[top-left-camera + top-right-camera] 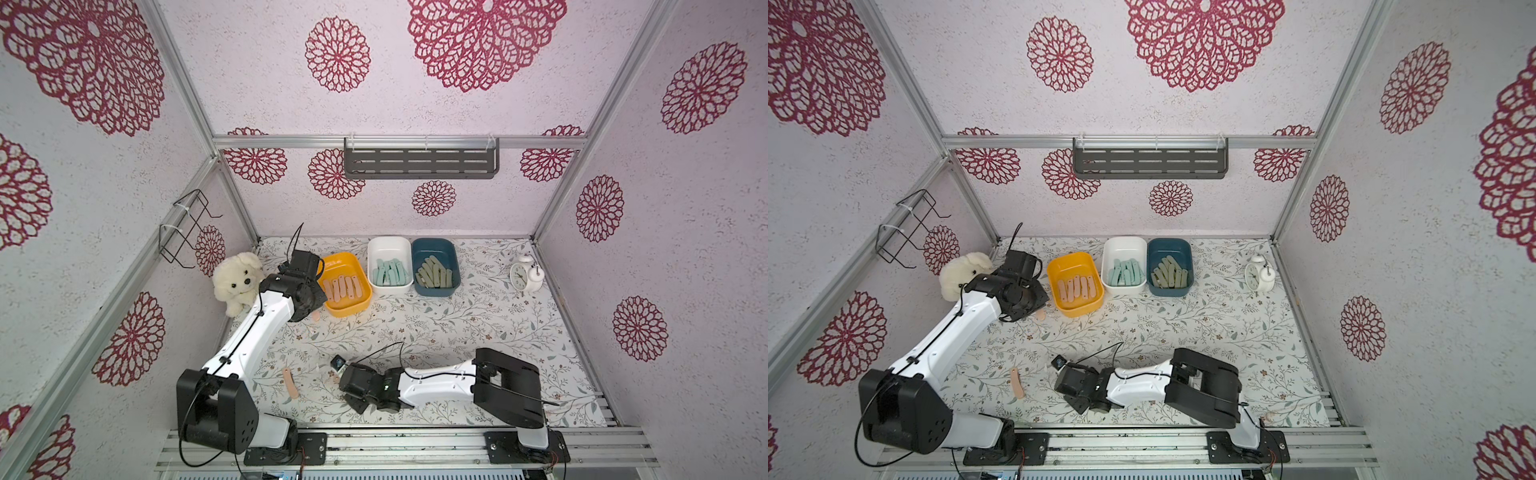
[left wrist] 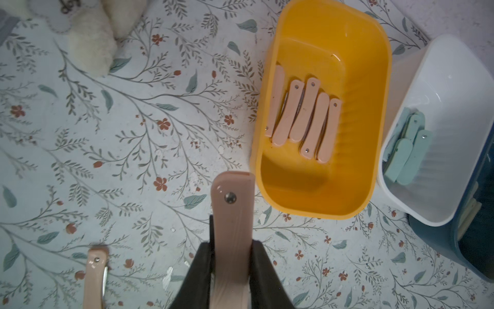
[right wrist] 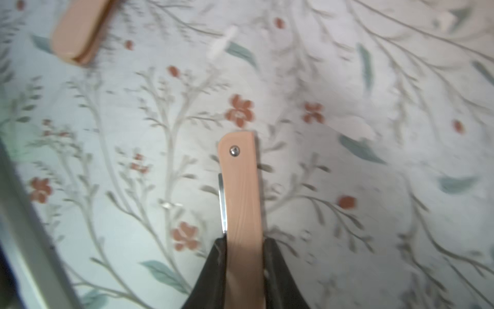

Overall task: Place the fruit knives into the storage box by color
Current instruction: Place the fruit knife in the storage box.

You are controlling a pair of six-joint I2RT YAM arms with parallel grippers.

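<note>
Left pincer pinches a peach knife, axis forward — yellow box just ahead beside its tip; right pincer, clamping a second knife, lies farther off.

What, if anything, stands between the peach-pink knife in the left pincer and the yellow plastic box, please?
Nothing visible does. The peach-pink fruit knife in the left pincer hangs beside the yellow plastic box; only floral tablecloth and the box's own rim lie between.

Floral-covered table, in a top view. Along its far edge, left to right across the frame, you see a plush dog, yellow box, white box, blue box and alarm clock. A peach fruit knife lies lower left of centre.
</note>
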